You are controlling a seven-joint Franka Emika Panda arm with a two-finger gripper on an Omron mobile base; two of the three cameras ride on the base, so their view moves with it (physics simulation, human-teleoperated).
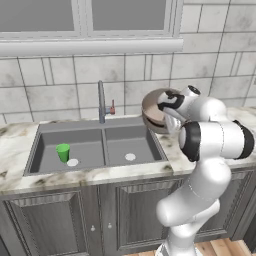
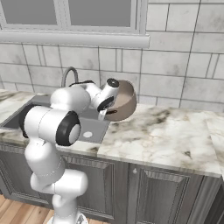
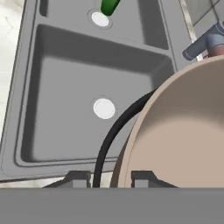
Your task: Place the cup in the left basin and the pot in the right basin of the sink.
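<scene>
The green cup (image 1: 63, 152) stands upright in the left basin (image 1: 82, 142) of the sink (image 1: 70, 125), beside its pale drain; its base (image 3: 109, 6) shows at the top of the hand view. My gripper (image 1: 166, 111) is shut on the rim of the pot (image 1: 152, 110), which hangs tilted in the air over the sink's right edge, its brownish inside facing left. In the hand view the pot (image 3: 179, 131) is at the lower right, with the gripper (image 3: 111, 179) on its rim and the right basin (image 3: 65, 87) with its drain below. The pot (image 2: 123, 101) and gripper (image 2: 106, 107) hover near the counter.
A curved grey faucet (image 1: 101, 102) with a red lever (image 1: 113, 107) rises behind the divider, close to the pot's left. Marble counter (image 2: 166, 131) stretches right of the sink. A tiled wall and a window sill (image 1: 90, 47) stand behind.
</scene>
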